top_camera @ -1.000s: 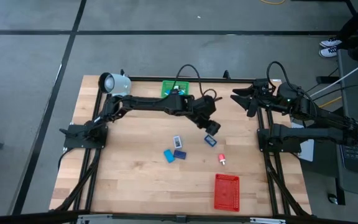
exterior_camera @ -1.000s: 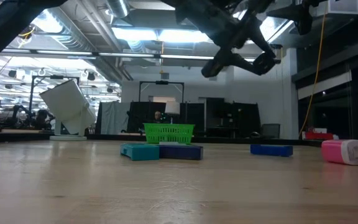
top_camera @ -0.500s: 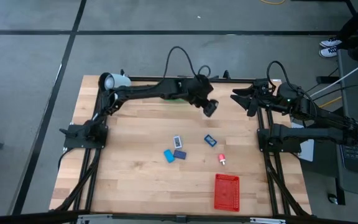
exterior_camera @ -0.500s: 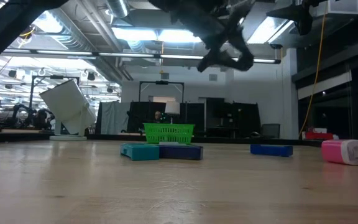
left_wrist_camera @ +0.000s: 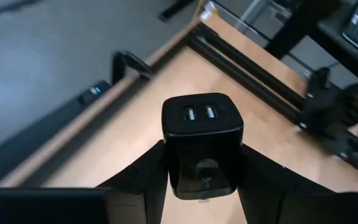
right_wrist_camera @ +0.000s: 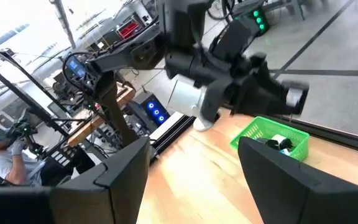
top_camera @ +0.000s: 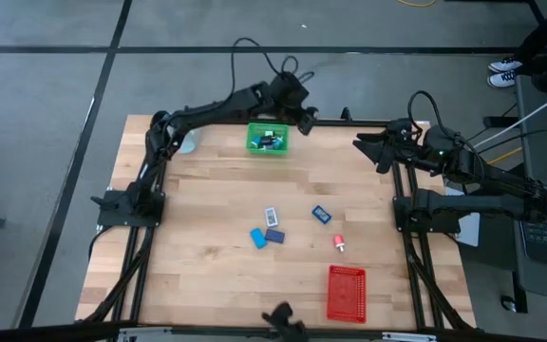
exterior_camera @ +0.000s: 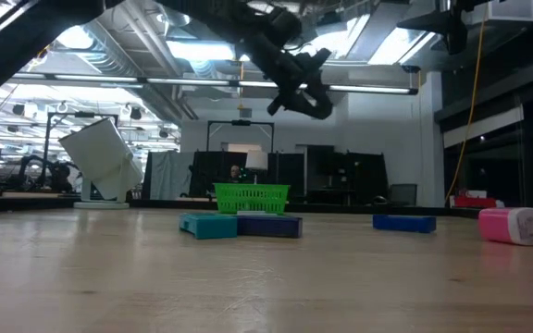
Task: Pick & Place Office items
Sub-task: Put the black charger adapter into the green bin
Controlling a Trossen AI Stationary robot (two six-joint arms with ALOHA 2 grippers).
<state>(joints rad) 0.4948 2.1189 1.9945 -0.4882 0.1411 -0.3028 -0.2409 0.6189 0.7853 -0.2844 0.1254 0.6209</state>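
My left gripper point(top_camera: 305, 118) is high over the table's far edge, just right of the green mesh tray point(top_camera: 267, 140), and is shut on a black USB charger block point(left_wrist_camera: 202, 124). It also shows high up in the low view point(exterior_camera: 300, 89). The green tray holds a few small items. On the wood lie a white-blue bit point(top_camera: 272, 215), a light blue piece point(top_camera: 258, 237), a dark blue piece point(top_camera: 275, 235), a blue piece point(top_camera: 322, 215) and a red-white piece point(top_camera: 338, 244). My right gripper point(top_camera: 368, 150) waits open at the table's right side. My left gripper pinches the black charger block between its two fingers, on the block's two opposite sides point(left_wrist_camera: 169, 168) near its rear end. The end with the two USB ports points away from the wrist. The block is lifted clear of the table.
A red mesh tray point(top_camera: 347, 292) stands near the front right. A white lamp-like cylinder stands at the far left corner, partly under the left arm. The right arm's base frame point(top_camera: 425, 204) lines the right edge. Bare wood spreads on the left half.
My left gripper has gone from over the middle of the table toward the far edge and a little left, past the green tray's right side, staying high and shut on the black block. The items on the wood have not moved.
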